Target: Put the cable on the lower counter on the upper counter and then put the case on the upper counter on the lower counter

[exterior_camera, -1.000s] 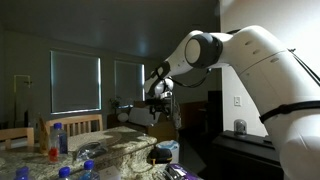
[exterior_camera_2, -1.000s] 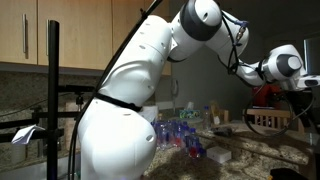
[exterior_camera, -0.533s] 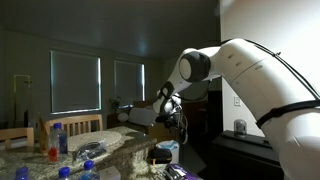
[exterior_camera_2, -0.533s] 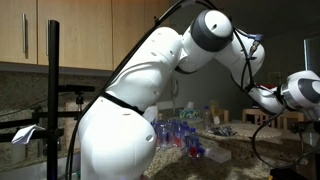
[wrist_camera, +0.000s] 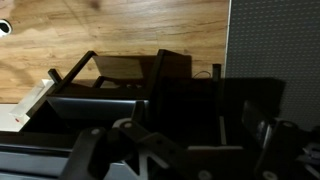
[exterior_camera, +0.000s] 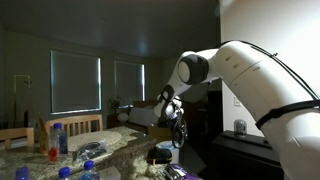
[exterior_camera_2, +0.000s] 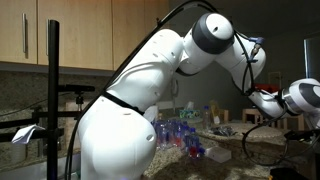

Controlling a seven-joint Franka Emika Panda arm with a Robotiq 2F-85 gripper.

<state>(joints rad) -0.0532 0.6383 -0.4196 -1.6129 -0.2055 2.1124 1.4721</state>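
Observation:
My gripper (exterior_camera: 177,133) hangs from the white arm (exterior_camera_2: 215,40) past the far end of the speckled granite counter (exterior_camera: 118,146), fingers pointing down. In the wrist view the gripper (wrist_camera: 185,150) is dim, with both fingers (wrist_camera: 92,150) wide apart and nothing between them. A small dark rounded thing, perhaps the case (exterior_camera: 159,155), lies on the counter just below and in front of the gripper. The cable cannot be made out in this dim light. Which counter level is which does not show clearly.
Several clear bottles with blue caps stand on the counter in both exterior views (exterior_camera: 60,137) (exterior_camera_2: 175,134). A dark cabinet with a metal cup (exterior_camera: 239,127) stands by the wall. The wrist view looks down on wooden floor (wrist_camera: 120,30) and dark chair frames (wrist_camera: 125,75).
Over the last second the arm swung down and the gripper dropped from window height to about counter height, past the counter's end. In the last half second it turned and moved lower. The jaws stayed open.

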